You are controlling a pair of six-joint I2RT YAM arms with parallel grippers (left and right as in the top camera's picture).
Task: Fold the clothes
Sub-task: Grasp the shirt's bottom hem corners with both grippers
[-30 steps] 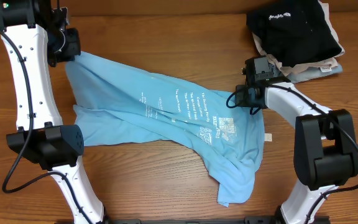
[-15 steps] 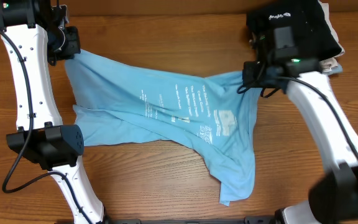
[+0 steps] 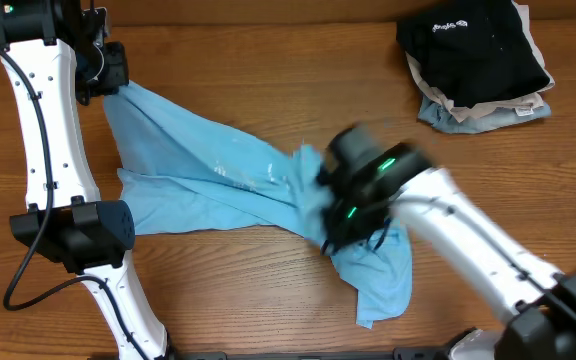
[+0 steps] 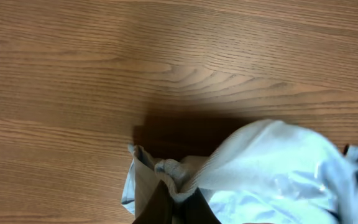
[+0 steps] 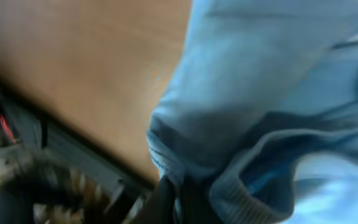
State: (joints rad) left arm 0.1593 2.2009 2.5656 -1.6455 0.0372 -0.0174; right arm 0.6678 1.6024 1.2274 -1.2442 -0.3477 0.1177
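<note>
Right gripper (image 5: 176,191) swung inward, clamped on shirt (image 3: 188,165) hem, mid-fold; left gripper (image 4: 178,202) pinched corner. Next: lay edge flat, then release.

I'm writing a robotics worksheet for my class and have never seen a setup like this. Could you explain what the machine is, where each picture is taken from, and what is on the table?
The machine is two white robot arms at a wooden table, each ending in a two-finger gripper. The wide picture comes from a camera fixed above the table. The other two come from a small camera on each wrist, looking along that arm's own gripper.

A light blue T-shirt lies rumpled across the table. The left gripper pinches one corner at the far left. The right gripper, blurred here, pinches bunched fabric near the middle. Both wrist views show blue cloth caught in the grip.

In the far right corner, a black garment sits on beige and grey-blue folded garments.
</note>
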